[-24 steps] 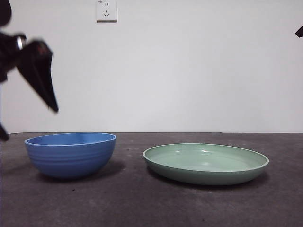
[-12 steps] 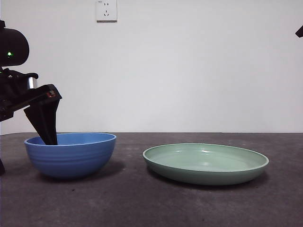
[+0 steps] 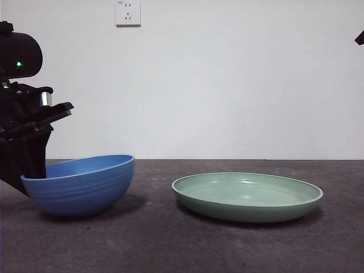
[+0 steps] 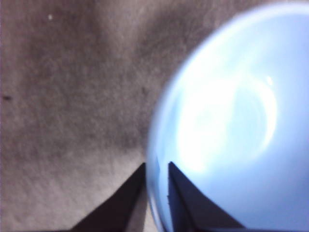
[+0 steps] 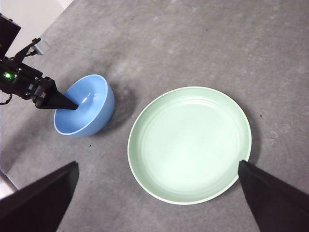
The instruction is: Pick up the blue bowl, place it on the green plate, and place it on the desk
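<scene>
The blue bowl [image 3: 79, 186] stands on the desk [image 3: 170, 244] at the left, tilted with its right rim raised. My left gripper [image 3: 29, 170] is shut on its left rim; in the left wrist view one jaw is inside the blue bowl [image 4: 231, 121] and one outside, the left gripper [image 4: 155, 178] pinching the wall. The green plate [image 3: 247, 196] lies flat to the right, apart from the bowl. My right gripper [image 5: 158, 163] hangs open high above the green plate [image 5: 190, 142], from where the blue bowl [image 5: 84, 108] and the left gripper [image 5: 62, 101] also show.
A white wall with a socket [image 3: 128, 12] runs behind the desk. The right arm shows in the front view only as a black tip [image 3: 359, 38] at the top right corner. A strip of bare desk separates bowl and plate.
The left gripper came down from above the bowl onto its left rim and shut on it. The bowl, level before, now tips with its right side up and sits slightly further left.
</scene>
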`<state>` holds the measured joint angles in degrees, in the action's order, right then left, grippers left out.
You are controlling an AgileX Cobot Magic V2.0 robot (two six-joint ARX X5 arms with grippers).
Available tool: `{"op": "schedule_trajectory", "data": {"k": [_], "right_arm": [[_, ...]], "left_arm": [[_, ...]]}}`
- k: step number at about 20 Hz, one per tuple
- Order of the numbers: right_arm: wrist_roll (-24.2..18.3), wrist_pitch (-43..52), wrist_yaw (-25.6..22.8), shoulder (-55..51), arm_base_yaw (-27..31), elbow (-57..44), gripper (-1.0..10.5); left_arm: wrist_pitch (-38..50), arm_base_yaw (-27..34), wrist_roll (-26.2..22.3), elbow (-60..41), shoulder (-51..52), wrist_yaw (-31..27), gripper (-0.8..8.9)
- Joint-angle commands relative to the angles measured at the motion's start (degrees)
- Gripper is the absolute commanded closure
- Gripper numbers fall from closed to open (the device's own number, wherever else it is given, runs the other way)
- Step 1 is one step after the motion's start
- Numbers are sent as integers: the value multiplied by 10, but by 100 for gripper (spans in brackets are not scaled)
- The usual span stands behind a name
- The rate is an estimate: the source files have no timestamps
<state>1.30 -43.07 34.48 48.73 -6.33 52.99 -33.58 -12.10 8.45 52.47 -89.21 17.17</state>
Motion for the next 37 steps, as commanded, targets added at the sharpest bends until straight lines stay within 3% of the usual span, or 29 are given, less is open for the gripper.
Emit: {"op": "schedule_trajectory", "data": {"k": [1,5,10,16,25,35,37], "right_arm": [[2,4,1,2,-1,10,354],[2,4,0,2,-1,10,354],[2,4,1,2,-1,10,354],[2,2,0,2,-1,10,354],[2,1,0,2,-2,10,354],[2,-4,0,2,-2,10,354],[2,-5,0,2,-2,10,354]], "left_arm": [[2,-7,-6,13,-9,-25,798],[-37,-35,-9,62,-9,-29,798],[-147,-106,-5,245,-38,-73,798],[-203,-191,2,445,-170,-73,798],[-255,-281,2,637,-388,-73,798],[-267,-289,-2,654,-418,-73,789],[-266,-289,-3,654,-418,-73,711]]}}
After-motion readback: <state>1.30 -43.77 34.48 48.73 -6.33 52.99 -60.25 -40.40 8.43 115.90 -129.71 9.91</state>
